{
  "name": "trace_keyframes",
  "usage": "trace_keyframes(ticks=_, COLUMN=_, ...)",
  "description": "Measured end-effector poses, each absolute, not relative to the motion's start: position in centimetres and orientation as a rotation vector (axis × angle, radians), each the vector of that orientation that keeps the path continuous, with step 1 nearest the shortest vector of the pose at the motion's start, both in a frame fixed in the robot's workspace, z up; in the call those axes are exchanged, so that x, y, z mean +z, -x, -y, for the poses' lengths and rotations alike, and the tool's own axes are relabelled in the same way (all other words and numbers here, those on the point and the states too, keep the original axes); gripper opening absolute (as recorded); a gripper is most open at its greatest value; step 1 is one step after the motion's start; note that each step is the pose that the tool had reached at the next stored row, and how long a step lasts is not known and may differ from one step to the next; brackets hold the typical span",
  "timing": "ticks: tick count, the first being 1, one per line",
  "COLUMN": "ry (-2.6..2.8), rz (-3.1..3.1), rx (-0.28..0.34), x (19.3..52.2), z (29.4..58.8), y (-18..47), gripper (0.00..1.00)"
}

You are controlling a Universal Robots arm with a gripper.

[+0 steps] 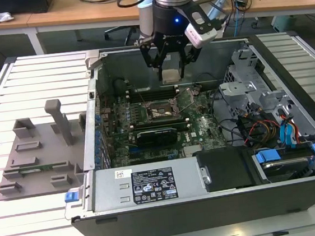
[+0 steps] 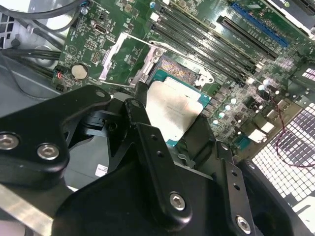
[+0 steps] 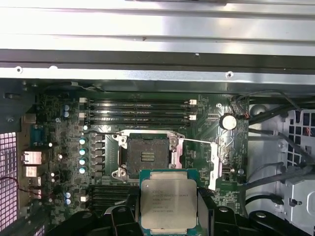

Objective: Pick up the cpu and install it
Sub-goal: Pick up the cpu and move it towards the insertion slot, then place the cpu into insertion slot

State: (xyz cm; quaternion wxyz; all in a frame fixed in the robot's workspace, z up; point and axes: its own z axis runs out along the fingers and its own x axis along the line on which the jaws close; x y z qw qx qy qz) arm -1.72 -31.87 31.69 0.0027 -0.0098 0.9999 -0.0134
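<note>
Silvery-grey metal tops the cpu (image 1: 170,75), which hangs in the pincer (image 1: 169,67) over the open computer case (image 1: 173,212), near the case's far wall and above the motherboard (image 1: 204,129). The case lies on the slatted worktop (image 1: 28,69), with a grey tray (image 1: 38,159) toward the worktop's edge at the exterior view's left. I judge the pick done and the carry to the socket (image 1: 160,112) in hand; the chip isn't seated.

In the second wrist view the black fingers (image 2: 141,118) press on two opposite edges of the cpu (image 2: 174,110), closed only as far as the chip's width allows. Beneath it I see the socket (image 2: 179,73), apart from the chip.

In the first wrist view the cpu (image 3: 168,201) sits level between the fingers, just short of the socket (image 3: 147,157), whose metal frame (image 3: 216,160) is swung open. Seating it, as I reckon, calls for squaring the chip's edges to the socket and keeping it flat; a tilt could bend pins.
</note>
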Motion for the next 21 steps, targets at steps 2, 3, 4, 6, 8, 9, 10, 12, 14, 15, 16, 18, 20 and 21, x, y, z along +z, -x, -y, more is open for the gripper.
trace_keyframes(ticks=2, ry=0.031, rz=-3.136, rx=-0.042, x=31.6, z=31.8, y=1.8, gripper=0.55)
trace_keyframes(ticks=3, ry=0.031, rz=-3.136, rx=-0.042, x=31.5, z=31.8, y=1.8, gripper=0.55)
trace_keyframes(ticks=4, ry=0.031, rz=-3.136, rx=-0.042, x=31.4, z=31.8, y=1.8, gripper=0.55)
trace_keyframes(ticks=6, ry=0.031, rz=-3.136, rx=-0.042, x=31.3, z=31.7, y=1.9, gripper=0.55)
trace_keyframes(ticks=8, ry=0.031, rz=-3.136, rx=-0.042, x=31.2, z=31.6, y=1.9, gripper=0.55)
trace_keyframes(ticks=9, ry=0.031, rz=-3.136, rx=-0.042, x=31.0, z=31.6, y=2.0, gripper=0.55)
trace_keyframes(ticks=10, ry=0.031, rz=-3.136, rx=-0.042, x=31.0, z=31.5, y=2.0, gripper=0.55)
trace_keyframes(ticks=12, ry=0.031, rz=-3.136, rx=-0.042, x=30.8, z=31.5, y=2.1, gripper=0.55)
trace_keyframes(ticks=14, ry=0.031, rz=-3.136, rx=-0.042, x=30.6, z=31.4, y=2.1, gripper=0.55)
trace_keyframes(ticks=15, ry=0.031, rz=-3.136, rx=-0.042, x=30.5, z=31.4, y=2.2, gripper=0.55)
trace_keyframes(ticks=16, ry=0.031, rz=-3.136, rx=-0.042, x=30.4, z=31.4, y=2.2, gripper=0.55)
trace_keyframes(ticks=18, ry=0.031, rz=-3.136, rx=-0.042, x=30.4, z=31.4, y=2.2, gripper=0.55)
trace_keyframes(ticks=20, ry=0.031, rz=-3.136, rx=-0.042, x=30.3, z=31.4, y=2.2, gripper=0.55)
trace_keyframes(ticks=21, ry=0.031, rz=-3.136, rx=-0.042, x=30.2, z=31.4, y=2.2, gripper=0.55)
